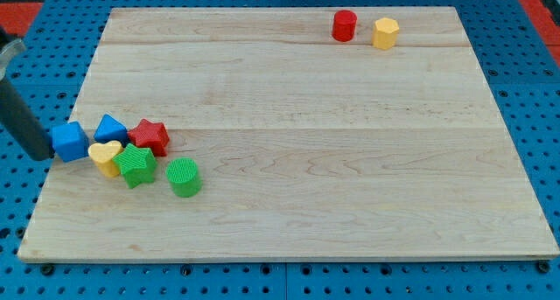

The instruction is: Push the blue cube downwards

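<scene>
The blue cube [70, 141] sits near the left edge of the wooden board [289, 134]. My dark rod comes in from the view's upper left, and my tip [41, 155] rests just left of the blue cube, touching or almost touching its left side. To the cube's right lies a cluster: a blue triangular block [110, 128], a red star [150, 136], a yellow heart [105, 156], a green star [135, 164] and a green cylinder [184, 177].
A red cylinder [344, 25] and a yellow hexagonal block [385, 32] stand near the board's top right. The board's left edge runs right beside my tip, with blue pegboard [26, 204] beyond it.
</scene>
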Robot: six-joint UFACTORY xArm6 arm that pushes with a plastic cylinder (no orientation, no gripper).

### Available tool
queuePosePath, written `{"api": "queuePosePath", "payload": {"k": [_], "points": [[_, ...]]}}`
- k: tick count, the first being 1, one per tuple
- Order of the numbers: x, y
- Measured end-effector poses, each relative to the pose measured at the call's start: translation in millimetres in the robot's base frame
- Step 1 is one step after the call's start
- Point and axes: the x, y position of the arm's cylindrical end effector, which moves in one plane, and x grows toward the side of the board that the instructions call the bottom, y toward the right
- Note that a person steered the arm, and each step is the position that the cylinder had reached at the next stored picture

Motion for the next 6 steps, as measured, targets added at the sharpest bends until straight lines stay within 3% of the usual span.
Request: {"api": "queuePosePath", "payload": {"k": [2,3,6], "points": [[-42.8,13.9],[-74.7,57.4],[20.2,-5.3]]}}
